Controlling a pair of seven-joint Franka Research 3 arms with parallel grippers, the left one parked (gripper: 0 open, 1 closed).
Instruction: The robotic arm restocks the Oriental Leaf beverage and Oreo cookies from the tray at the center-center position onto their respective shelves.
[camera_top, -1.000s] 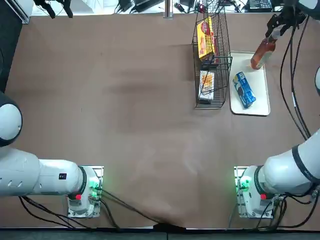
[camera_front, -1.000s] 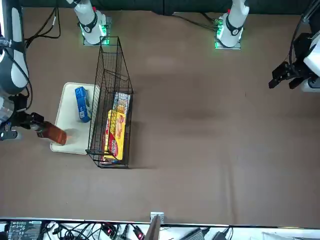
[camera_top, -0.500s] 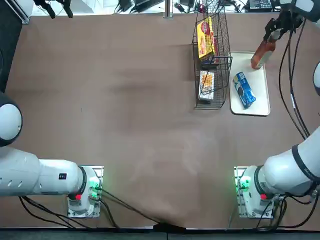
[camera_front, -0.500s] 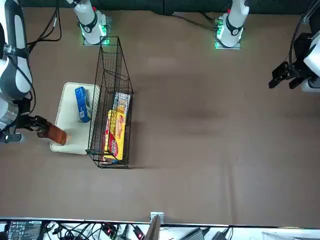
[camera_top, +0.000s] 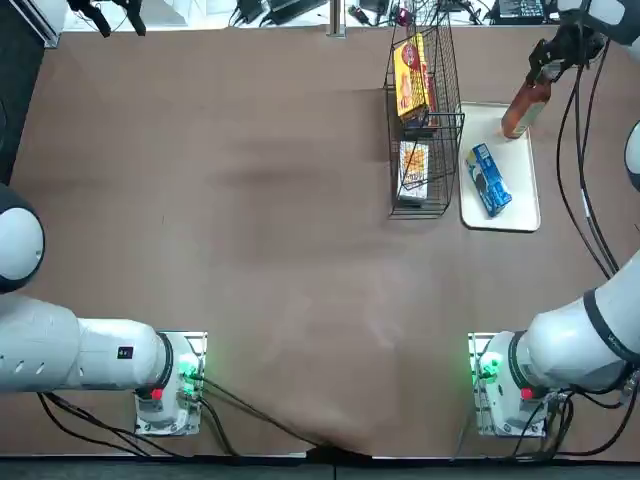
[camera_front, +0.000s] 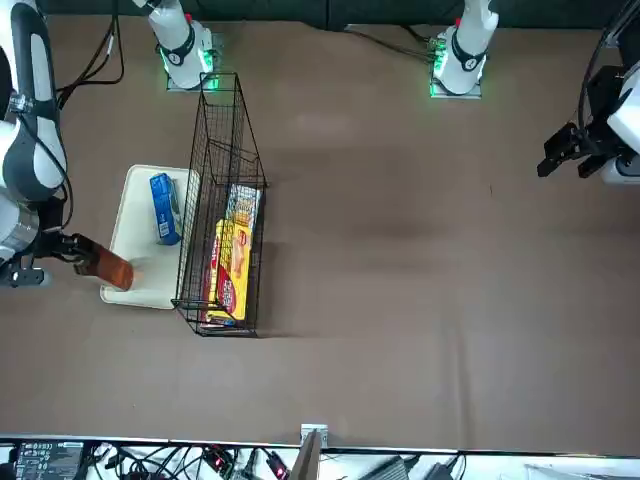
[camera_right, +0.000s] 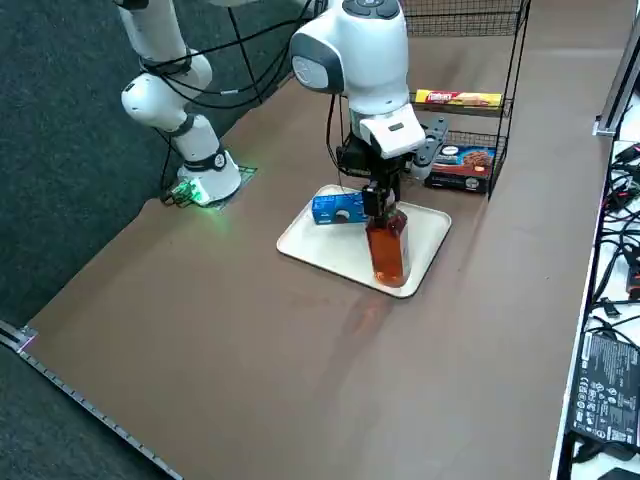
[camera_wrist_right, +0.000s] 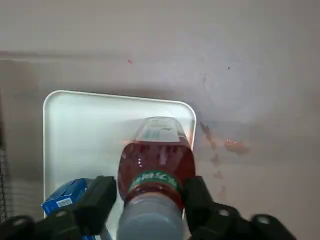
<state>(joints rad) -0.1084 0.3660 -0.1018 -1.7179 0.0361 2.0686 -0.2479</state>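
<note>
Shifted slightly since 1 second ago, the white jointed arm (camera_right: 372, 62) is seen with a tilted reddish-brown tea bottle (camera_right: 387, 252) clamped between 2 fingers of its black right gripper (camera_wrist_right: 151, 186) over the white rectangular tray (camera_right: 330, 254), 0 of 2 items shelved, the blue cookie packet (camera_right: 338, 209) left on it.

1. On the green band of the Oriental Leaf beverage (camera_wrist_right: 156, 170), I see white Chinese characters, too blurred for me to read surely.
2. On the Oreo cookies (camera_wrist_right: 67, 195), I see a white label patch, its print too small for me to read.
</note>
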